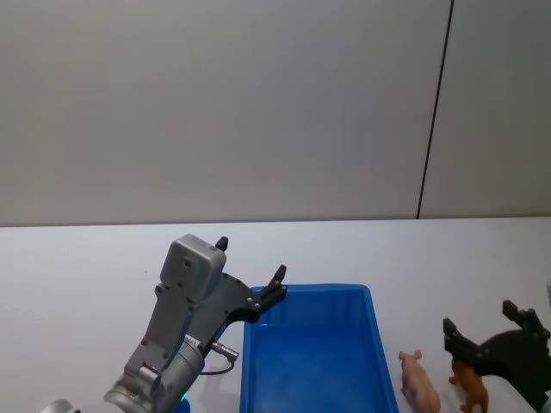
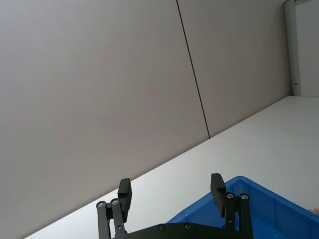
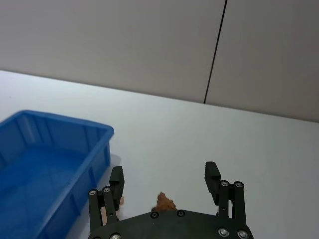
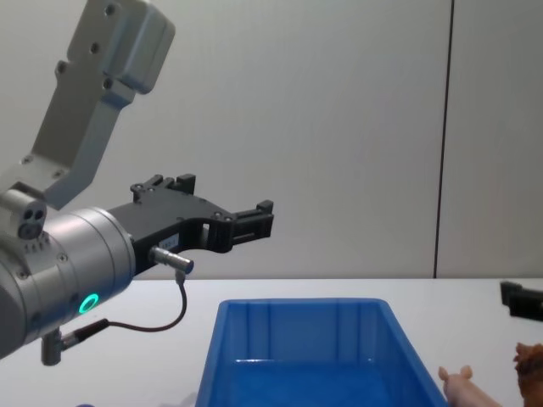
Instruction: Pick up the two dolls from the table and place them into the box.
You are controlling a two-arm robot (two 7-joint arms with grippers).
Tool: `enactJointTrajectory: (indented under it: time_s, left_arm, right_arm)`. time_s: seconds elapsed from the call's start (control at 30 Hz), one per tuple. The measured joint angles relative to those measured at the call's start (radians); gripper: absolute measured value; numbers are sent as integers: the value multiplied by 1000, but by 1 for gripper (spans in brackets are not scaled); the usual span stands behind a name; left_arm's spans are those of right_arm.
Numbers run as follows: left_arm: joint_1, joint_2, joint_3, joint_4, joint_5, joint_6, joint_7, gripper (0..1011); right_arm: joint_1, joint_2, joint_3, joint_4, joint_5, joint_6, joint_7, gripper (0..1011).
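The blue box [image 1: 314, 289] stands on the white table [image 1: 86, 267] in front of me. To its right stand two dolls, a pale-pink pig [image 1: 418, 382] and a reddish-brown animal [image 1: 469, 385]. My right gripper [image 1: 479, 317] is open over the brown doll, whose head [image 3: 164, 201] shows low between the spread fingers near the palm. A bit of the pig [image 3: 121, 200] peeks beside one finger. My left gripper [image 1: 250, 258] hangs open and holding nothing above the box's far left corner [image 2: 259, 199]. From the chest, the pig [image 4: 462, 386] and brown doll [image 4: 530, 365] sit right of the box [image 4: 297, 303].
A grey wall with a dark vertical seam [image 1: 435, 112] rises behind the table's far edge. The left arm's thick silver body [image 4: 59, 263] and its cable [image 4: 161, 322] hang left of the box. White tabletop stretches beyond the box and the dolls.
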Motion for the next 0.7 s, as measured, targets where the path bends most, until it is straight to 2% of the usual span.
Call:
enactJointTrajectory:
  time_s: [0.37, 0.7]
  left_arm:
    - [0, 0, 0, 0, 0, 0, 0, 1001]
    - [0, 0, 0, 0, 0, 0, 0, 1002]
  right_arm:
    - [-24, 24, 12, -11, -16, 102, -14, 1001]
    - [-44, 37, 19, -1, -21, 135, -6, 1001]
